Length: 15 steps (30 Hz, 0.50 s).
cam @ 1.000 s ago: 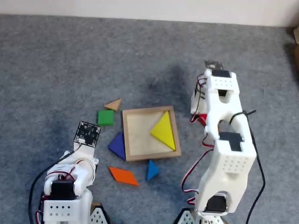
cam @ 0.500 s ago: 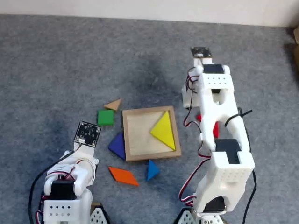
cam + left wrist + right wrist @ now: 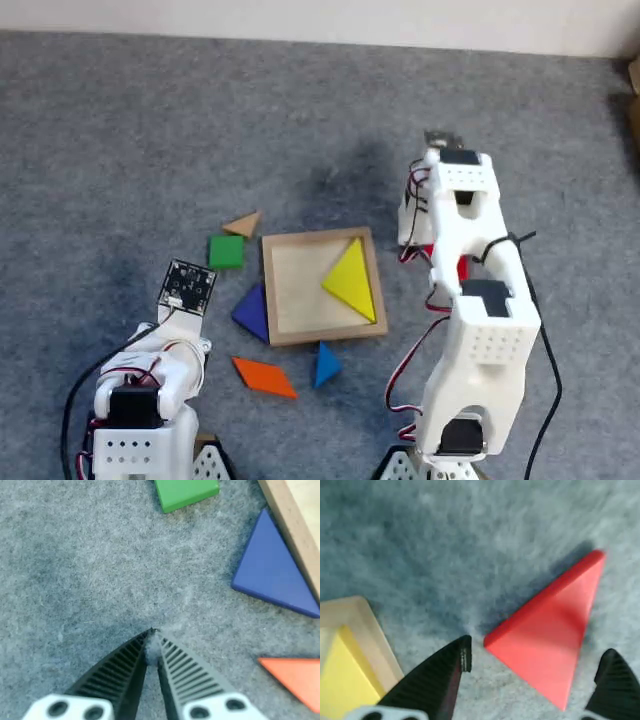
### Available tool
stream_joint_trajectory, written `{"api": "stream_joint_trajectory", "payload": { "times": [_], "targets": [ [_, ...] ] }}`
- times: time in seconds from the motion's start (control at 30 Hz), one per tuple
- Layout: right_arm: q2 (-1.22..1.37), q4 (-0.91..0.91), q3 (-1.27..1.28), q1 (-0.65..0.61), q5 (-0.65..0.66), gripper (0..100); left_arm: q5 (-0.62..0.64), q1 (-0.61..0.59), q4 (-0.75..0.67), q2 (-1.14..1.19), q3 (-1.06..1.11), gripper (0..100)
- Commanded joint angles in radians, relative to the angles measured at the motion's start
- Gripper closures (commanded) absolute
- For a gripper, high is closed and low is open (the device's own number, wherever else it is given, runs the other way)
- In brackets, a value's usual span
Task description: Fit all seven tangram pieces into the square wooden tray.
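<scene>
Tray (image 3: 295, 285): square, wooden, mid-tabletop in the high view; yellow triangle (image 3: 352, 280) lies inside against its 3 o'clock rim, the other half bare.
Loose pieces: green square (image 3: 226, 251) and tan triangle (image 3: 242, 224) off the tray's 10 o'clock corner; dark blue triangle (image 3: 252, 310) against the 8 o'clock rim; orange parallelogram (image 3: 265, 376) at 7 o'clock; small blue triangle (image 3: 325, 364) at 6 o'clock, just off the rim.
Red triangle (image 3: 550, 640): flat on the tabletop at the tray's 3 o'clock, apart from it, under the right arm (image 3: 475, 300).
Right jaws: wide, one finger on each side of the red triangle, not touching it.
Left jaws: narrow, tips together, over bare tabletop near the green square and dark blue triangle.
Tabletop (image 3: 150, 130): grey, felt-like, fuzzy nap.
Room: pale wall strip (image 3: 300, 15) along the 12 o'clock edge.
</scene>
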Motion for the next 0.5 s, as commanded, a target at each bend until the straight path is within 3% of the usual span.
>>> {"api": "stream_joint_trajectory", "payload": {
  "times": [0.0,0.47],
  "targets": [
    [-0.008,-0.001,-0.084,0.027,-0.012,62.4,0.011,-0.013,0.003,-0.012,0.019,100],
    [0.018,0.007,-0.085,0.036,-0.014,65.5,0.011,-0.013,0.003,-0.012,0.019,100]
  ]
}}
